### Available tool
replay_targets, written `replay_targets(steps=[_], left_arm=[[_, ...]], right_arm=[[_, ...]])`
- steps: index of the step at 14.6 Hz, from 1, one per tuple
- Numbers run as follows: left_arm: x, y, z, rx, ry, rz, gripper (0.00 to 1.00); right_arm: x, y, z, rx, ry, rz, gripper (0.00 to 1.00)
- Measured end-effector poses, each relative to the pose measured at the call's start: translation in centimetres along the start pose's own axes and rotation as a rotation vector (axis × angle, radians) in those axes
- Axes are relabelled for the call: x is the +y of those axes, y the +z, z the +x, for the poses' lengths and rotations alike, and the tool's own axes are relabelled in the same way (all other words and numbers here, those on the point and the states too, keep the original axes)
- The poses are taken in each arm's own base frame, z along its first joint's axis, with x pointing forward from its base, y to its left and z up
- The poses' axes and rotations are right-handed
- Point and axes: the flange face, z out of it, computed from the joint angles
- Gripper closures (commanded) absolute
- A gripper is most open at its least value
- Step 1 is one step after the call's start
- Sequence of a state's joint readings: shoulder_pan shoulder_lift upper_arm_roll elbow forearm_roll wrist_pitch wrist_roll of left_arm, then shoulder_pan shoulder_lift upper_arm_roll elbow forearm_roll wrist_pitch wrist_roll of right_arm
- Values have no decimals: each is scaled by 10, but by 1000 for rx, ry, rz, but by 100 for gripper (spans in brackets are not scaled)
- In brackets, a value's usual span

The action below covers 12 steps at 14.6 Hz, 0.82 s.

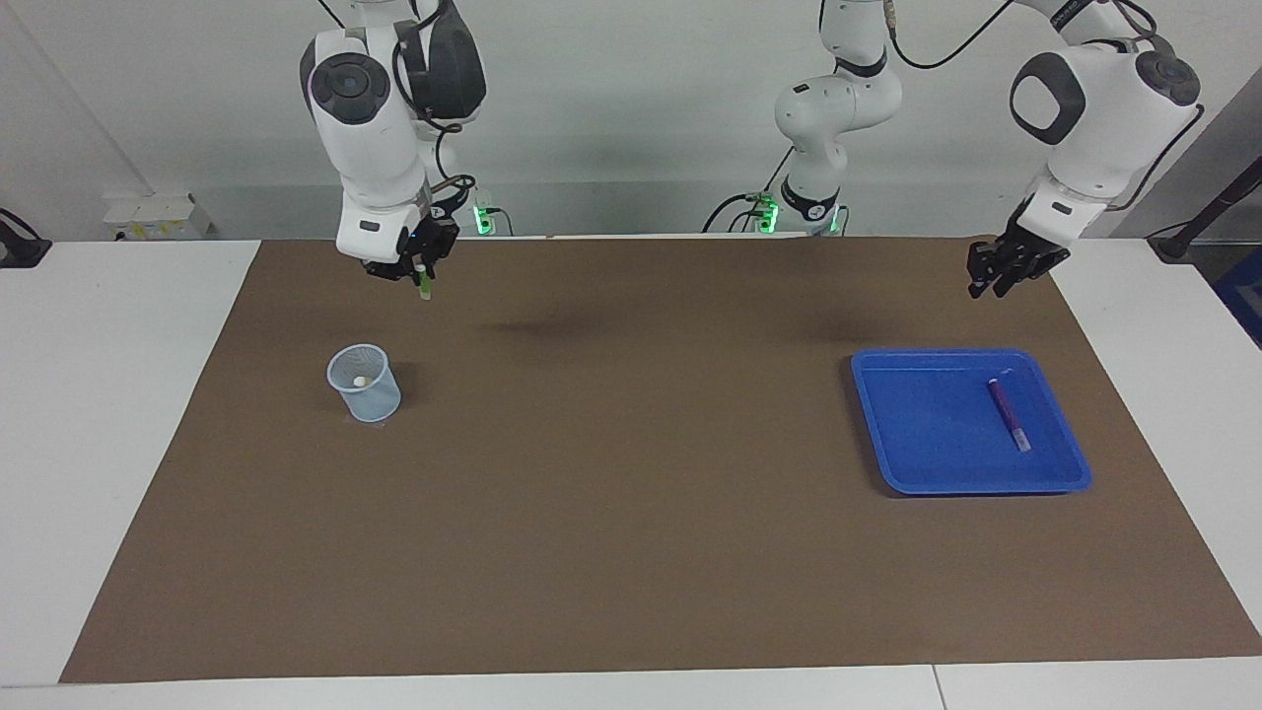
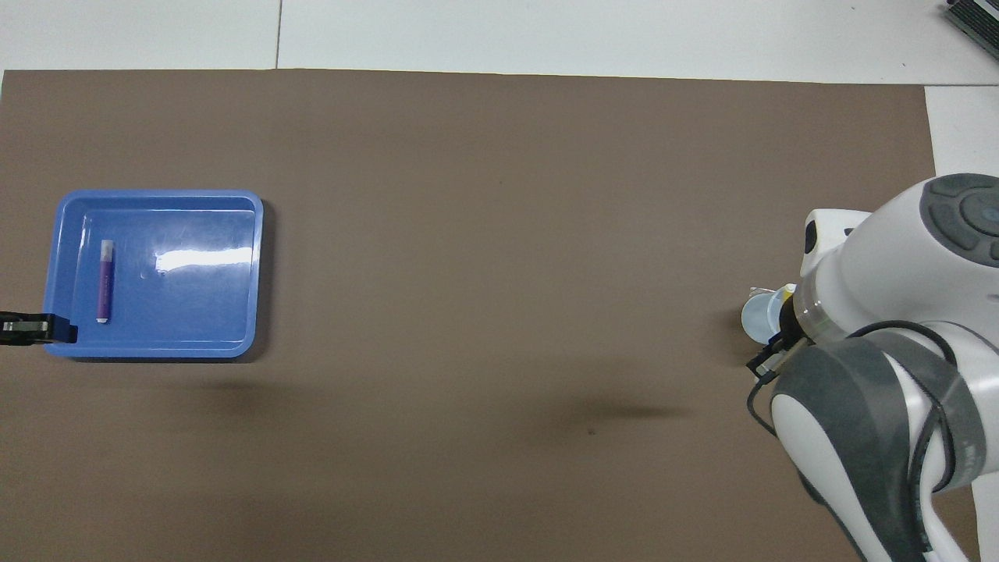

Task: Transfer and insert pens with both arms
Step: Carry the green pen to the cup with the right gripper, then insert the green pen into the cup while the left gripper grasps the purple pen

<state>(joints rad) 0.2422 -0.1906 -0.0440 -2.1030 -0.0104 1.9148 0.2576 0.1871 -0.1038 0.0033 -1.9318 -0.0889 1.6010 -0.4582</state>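
My right gripper is shut on the green pen, which points down with its tip lowest. It hangs over the brown mat close to the pale blue cup, higher than the cup's rim. A yellow pen's whitish end shows inside the cup. In the overhead view the right arm covers the green pen and part of the cup. The purple pen lies in the blue tray. My left gripper hangs open and holds nothing, over the mat by the tray's corner.
A brown mat covers most of the white table. My two white arms with green-lit bases stand at the robots' edge of the table. A white box sits behind that edge, past the right arm's end of the mat.
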Motion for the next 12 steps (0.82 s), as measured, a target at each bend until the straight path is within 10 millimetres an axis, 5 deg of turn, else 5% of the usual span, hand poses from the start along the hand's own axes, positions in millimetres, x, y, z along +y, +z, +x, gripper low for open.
replay_targets(steps=[7,12], left_arm=[[-42,65,34,66,40,55,56],[-51,109,53,95,39,58,56]], right_arm=[[66,14,-18,84,-241,-108,100],[74,40,-15,130,-251,-142,100]])
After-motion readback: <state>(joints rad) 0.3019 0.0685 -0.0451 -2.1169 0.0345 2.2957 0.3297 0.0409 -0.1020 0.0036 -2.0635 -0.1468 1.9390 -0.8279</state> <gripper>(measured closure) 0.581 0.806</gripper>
